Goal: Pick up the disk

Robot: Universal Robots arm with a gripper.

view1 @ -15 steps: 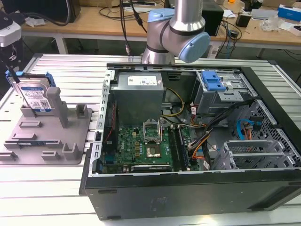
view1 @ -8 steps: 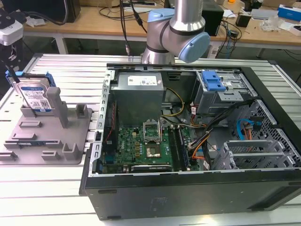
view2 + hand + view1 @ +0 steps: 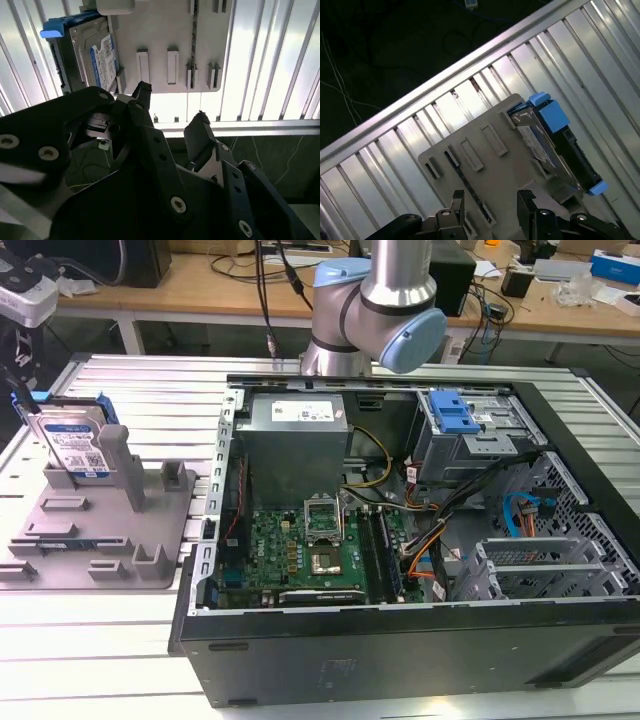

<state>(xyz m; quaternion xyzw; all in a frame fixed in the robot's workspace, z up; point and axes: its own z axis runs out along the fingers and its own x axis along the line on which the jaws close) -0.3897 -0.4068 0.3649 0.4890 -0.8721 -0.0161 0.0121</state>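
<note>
The disk (image 3: pixel 75 445) stands upright on edge in a slot of a grey fixture plate (image 3: pixel 100 540) at the exterior view's left. Its white-and-blue label faces forward, and blue rails run along its edges. Both wrist views look at the disk (image 3: pixel 102 57) (image 3: pixel 540 142) and the fixture plate (image 3: pixel 165 30) (image 3: pixel 485 170) from a distance. My gripper (image 3: pixel 171 102) (image 3: pixel 490 197) is open with nothing between its black fingers. It hangs near the edge of the slatted table, beside the plate and apart from the disk.
An open computer case (image 3: pixel 400 680) takes up the middle and right of the slatted aluminium table (image 3: pixel 150 380). Inside are a grey power supply box (image 3: pixel 295 435) and a drive cage with a blue tab (image 3: pixel 455 420). The arm's joints (image 3: pixel 375 300) rise behind it.
</note>
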